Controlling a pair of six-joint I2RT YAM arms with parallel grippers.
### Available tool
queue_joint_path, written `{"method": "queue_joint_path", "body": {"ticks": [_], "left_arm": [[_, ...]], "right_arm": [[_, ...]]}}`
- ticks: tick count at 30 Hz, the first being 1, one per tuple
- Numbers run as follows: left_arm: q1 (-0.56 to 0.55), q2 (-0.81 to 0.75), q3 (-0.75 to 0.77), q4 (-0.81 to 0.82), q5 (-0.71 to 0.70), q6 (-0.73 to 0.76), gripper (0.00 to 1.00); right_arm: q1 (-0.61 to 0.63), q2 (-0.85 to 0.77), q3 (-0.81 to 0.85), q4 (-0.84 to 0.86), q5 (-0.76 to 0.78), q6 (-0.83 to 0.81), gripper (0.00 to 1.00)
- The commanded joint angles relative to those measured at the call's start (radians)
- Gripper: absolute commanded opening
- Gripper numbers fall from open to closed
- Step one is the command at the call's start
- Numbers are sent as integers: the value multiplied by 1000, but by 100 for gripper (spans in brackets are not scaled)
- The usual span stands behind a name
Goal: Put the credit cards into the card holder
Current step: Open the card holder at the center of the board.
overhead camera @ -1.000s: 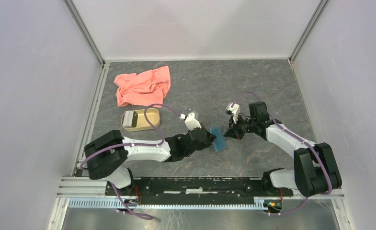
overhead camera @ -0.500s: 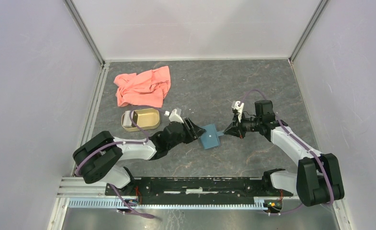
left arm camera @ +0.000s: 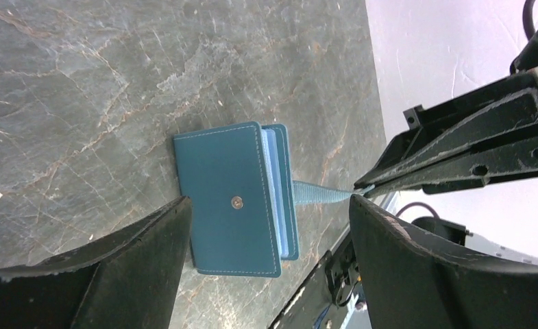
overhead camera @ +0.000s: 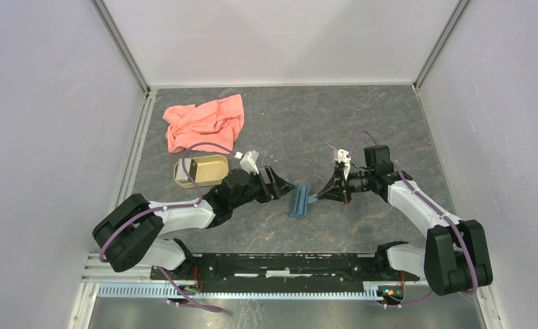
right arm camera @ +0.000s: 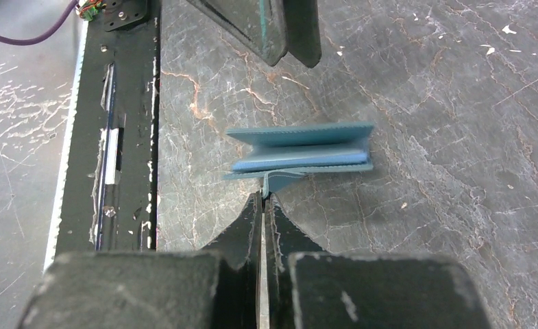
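The teal card holder (overhead camera: 299,201) is held on edge in the air above the table's middle, its leaves slightly apart and a lighter blue inside (right arm camera: 300,154). In the left wrist view its flat face (left arm camera: 231,199) shows a small snap stud. My right gripper (overhead camera: 319,197) is shut on the holder's snap tab (right arm camera: 279,179), fingertips (right arm camera: 262,199) pinched together. My left gripper (overhead camera: 283,186) is open just left of the holder, its fingers wide on either side of it (left arm camera: 269,204) without touching. A grey-white thing lies in the tan dish; the credit cards I cannot make out.
The tan oval dish (overhead camera: 181,179) sits left of the left gripper, with the arm's purple cable arching over it. A crumpled salmon-pink cloth (overhead camera: 204,122) lies at the back left. The black base rail (overhead camera: 286,264) runs along the near edge.
My left gripper has opened, let go of the card holder and drawn back to the left. The right gripper keeps the tab; the holder has turned from flat onto its edge.
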State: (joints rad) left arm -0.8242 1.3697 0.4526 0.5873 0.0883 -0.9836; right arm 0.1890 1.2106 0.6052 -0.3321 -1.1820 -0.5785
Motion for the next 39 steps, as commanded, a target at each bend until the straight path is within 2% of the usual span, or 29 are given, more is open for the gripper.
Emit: {"method": "queue_joint_path", "body": {"ticks": [1,6,12,16,18,21,22,25,29,33,37,39], "left_arm": [[-2,-8,-7,33,72,66,89],[-30,19,80,-136,35,134,89],[-77,68,158,-252,-16,145,86],[-93,101,202,-349,-80,164,76],[-93,118,212,-390,-97,174,65],[-92,126,205,-418,-148,186,28],[-91,124,197,-421,-167,187,19],[-72,115,175,-423,-193,190,10],[-21,137,143,-383,-160,203,8],[29,168,117,-339,-110,210,9],[59,168,92,-304,-93,217,9],[64,165,92,-302,-73,227,10]], "right_arm": [[-2,-4,31,20,-42,-7,0],[-2,4,34,19,-37,-7,0],[-3,12,34,25,-20,0,0],[-3,14,34,25,-16,2,0],[-3,11,34,23,-14,-1,0],[-4,-2,40,17,-3,-10,0],[-4,-8,48,9,7,-21,0],[-4,-19,99,-15,17,-15,0],[16,-2,206,-21,-20,23,0],[68,24,221,5,-39,56,0],[28,28,108,225,144,237,0],[-19,75,93,207,261,240,0]]}}
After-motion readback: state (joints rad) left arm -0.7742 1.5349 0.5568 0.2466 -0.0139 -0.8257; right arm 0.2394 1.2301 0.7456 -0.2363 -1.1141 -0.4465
